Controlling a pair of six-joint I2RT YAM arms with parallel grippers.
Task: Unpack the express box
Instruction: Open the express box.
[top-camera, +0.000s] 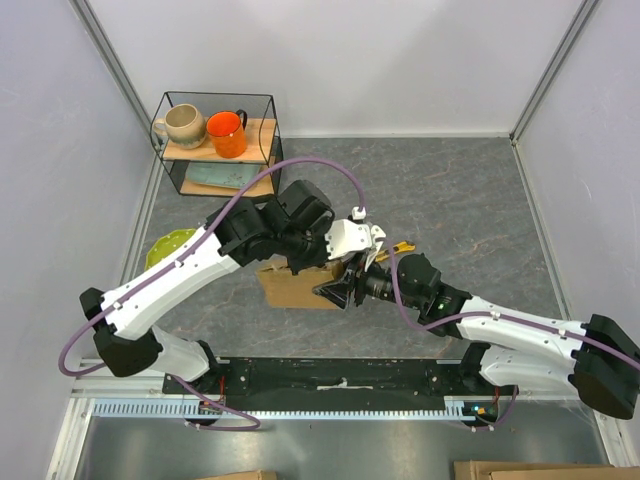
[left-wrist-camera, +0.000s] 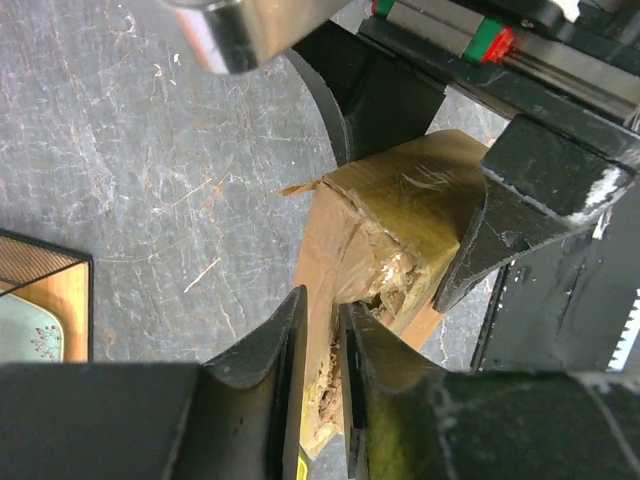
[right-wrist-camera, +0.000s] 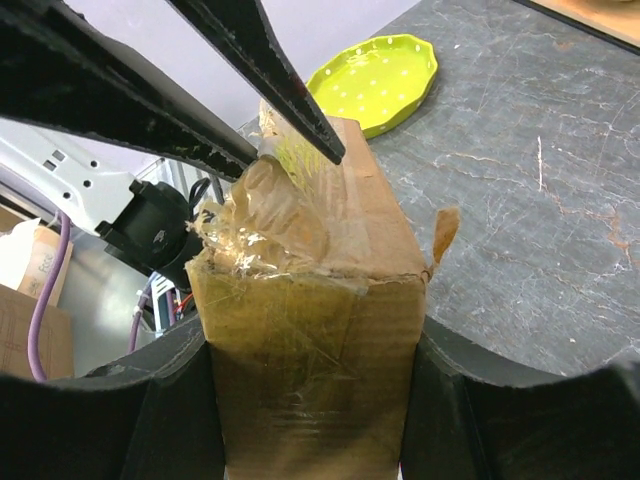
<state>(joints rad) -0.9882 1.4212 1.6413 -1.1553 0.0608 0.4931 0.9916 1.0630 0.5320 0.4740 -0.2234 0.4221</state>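
The express box (top-camera: 290, 288), brown cardboard with torn clear tape, is held up over the middle of the table. My right gripper (right-wrist-camera: 312, 345) is shut on the box (right-wrist-camera: 310, 370), one finger on each broad side. My left gripper (left-wrist-camera: 322, 345) comes in from above, and its fingers (left-wrist-camera: 265, 360) are pinched on a torn strip of cardboard and tape at the box's (left-wrist-camera: 400, 220) end. In the right wrist view the left fingertips (right-wrist-camera: 300, 110) are a little apart at the crumpled tape (right-wrist-camera: 265, 215). From above, the left gripper (top-camera: 352, 265) and the right gripper (top-camera: 335, 290) meet at the box's right end.
A green plate (top-camera: 168, 248) (right-wrist-camera: 380, 80) lies left of the box. A wire shelf (top-camera: 215, 140) at the back left holds a beige mug (top-camera: 182, 125) and an orange mug (top-camera: 227, 133). A small yellow item (top-camera: 401, 247) lies just behind the right wrist.
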